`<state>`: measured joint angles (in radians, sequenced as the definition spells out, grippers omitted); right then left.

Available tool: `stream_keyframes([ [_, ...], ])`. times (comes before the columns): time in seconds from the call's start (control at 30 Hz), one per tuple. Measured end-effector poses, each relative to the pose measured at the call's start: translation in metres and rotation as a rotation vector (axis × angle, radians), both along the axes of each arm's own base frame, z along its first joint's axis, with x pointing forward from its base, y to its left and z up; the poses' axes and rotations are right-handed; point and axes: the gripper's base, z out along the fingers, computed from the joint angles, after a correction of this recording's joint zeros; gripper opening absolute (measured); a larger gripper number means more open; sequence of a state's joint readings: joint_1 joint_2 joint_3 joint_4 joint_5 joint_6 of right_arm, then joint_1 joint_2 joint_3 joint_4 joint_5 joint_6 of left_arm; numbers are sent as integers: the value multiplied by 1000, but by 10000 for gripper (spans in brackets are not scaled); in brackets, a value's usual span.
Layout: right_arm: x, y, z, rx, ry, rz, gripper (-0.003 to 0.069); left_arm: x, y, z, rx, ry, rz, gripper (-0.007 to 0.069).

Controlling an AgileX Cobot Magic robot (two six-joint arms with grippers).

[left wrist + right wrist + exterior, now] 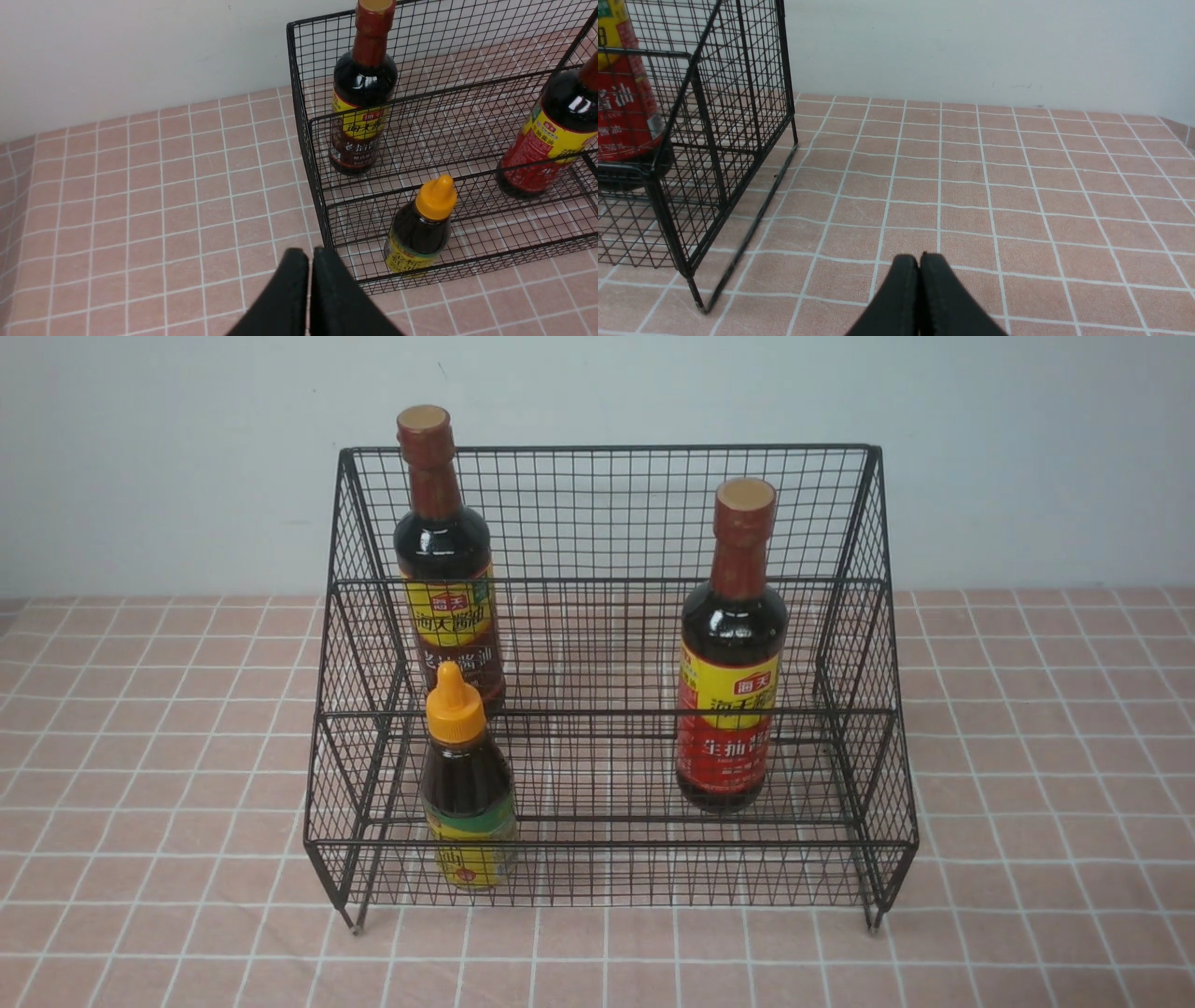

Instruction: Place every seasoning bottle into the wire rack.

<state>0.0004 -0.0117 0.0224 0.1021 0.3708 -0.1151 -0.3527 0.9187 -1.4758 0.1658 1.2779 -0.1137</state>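
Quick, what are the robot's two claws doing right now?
Left gripper: closed, holding nothing.
Right gripper: closed, holding nothing.

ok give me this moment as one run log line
bottles: all three in wire rack | left pincer: shut, empty | right pincer: shut, empty | task: looks done

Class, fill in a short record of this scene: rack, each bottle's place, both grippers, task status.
rack: black wire rack on the tiled table
back tier: tall bottle, left
middle tier: second tall bottle, right
front tier: short bottle, left
left gripper: shut, empty
right gripper: shut, empty
status: all three bottles racked
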Motion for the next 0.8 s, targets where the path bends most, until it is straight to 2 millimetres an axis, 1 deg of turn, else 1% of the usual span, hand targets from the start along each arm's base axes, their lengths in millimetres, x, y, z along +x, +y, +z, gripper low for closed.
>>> stream_keyframes([
  [0.53, 0, 0, 0, 0, 0, 0, -15, -1, 4, 1, 91, -24, -18, -7],
  [0.67, 0, 0, 0, 0, 0, 0, -15, -9, 7, -3, 99, -31, -24, -7],
  [0.73, 0, 0, 0, 0, 0, 0, -15, -22, 11, -12, 85, -49, -35, -7],
  [0.8, 0, 0, 0, 0, 0, 0, -15, -34, 13, -24, 58, -108, -54, -7],
])
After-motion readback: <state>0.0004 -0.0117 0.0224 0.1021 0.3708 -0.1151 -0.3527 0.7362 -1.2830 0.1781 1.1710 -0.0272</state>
